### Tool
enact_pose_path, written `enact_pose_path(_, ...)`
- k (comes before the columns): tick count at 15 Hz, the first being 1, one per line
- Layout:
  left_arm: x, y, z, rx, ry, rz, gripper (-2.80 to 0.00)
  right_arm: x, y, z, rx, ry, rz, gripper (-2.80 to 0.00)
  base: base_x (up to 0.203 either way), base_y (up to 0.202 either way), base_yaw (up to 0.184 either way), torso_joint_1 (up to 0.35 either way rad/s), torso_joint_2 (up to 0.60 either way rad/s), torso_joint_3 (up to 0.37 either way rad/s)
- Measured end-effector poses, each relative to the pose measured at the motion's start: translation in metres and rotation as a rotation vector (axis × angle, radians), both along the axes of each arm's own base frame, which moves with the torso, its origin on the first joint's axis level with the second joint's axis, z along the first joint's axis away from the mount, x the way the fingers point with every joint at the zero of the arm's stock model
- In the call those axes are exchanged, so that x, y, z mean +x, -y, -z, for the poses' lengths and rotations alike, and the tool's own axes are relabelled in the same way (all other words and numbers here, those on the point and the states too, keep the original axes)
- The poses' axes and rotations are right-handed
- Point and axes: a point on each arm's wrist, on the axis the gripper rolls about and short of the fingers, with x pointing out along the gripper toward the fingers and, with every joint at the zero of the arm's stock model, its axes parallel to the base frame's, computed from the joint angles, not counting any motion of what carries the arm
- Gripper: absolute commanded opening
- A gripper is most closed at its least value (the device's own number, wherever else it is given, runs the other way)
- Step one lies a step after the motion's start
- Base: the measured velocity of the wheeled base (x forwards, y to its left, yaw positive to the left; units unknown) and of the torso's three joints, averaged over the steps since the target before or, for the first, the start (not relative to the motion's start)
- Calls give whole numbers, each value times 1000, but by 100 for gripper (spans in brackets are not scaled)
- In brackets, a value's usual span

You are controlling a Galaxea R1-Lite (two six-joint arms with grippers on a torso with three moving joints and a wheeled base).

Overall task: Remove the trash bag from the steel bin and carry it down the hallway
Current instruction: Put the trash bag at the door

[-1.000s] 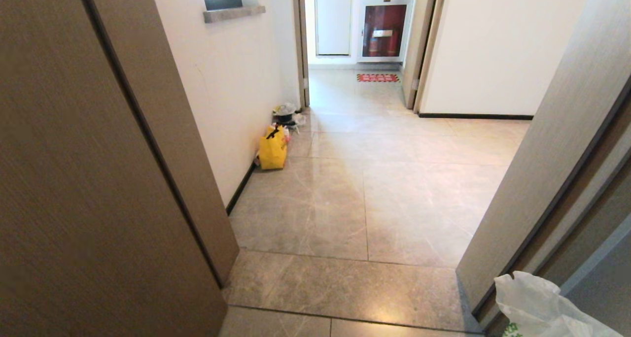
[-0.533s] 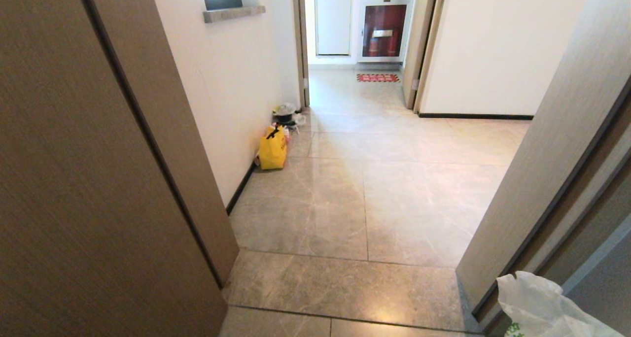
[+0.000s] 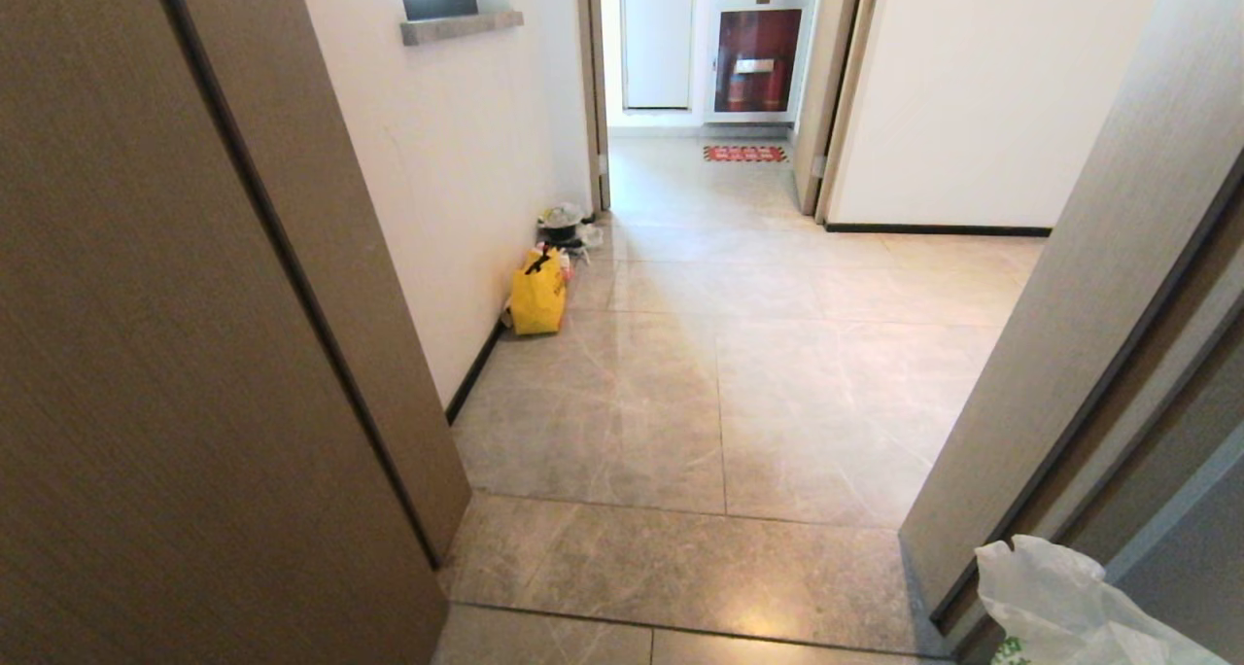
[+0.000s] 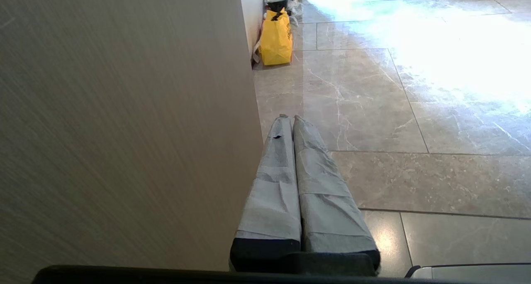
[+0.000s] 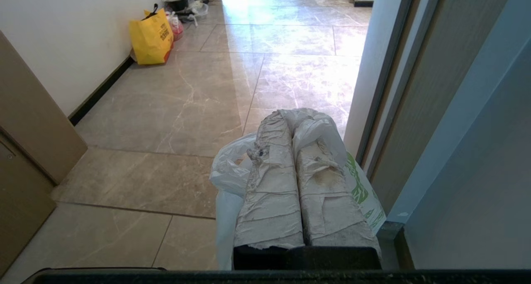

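Left gripper (image 4: 290,118) pinched shut on nothing, parked by the door frame (image 3: 194,354). Yellow bag (image 3: 537,293) slumped against the wall at 11 o'clock, print unreadable. Right gripper (image 5: 295,120) clamped on the bag (image 5: 232,172), at 5 o'clock, probably for hauling down the hallway (image 3: 719,373). Green lettering, not legible. No bin visible.
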Motion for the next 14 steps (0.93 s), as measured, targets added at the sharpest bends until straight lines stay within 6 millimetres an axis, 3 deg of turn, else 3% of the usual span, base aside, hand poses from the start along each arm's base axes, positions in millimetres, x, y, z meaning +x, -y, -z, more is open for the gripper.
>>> enact_pose_path(14,0,0,0,-1,-1,-1,-280,0,0,0,0,1,0,-280,0,0,0,0,0,0)
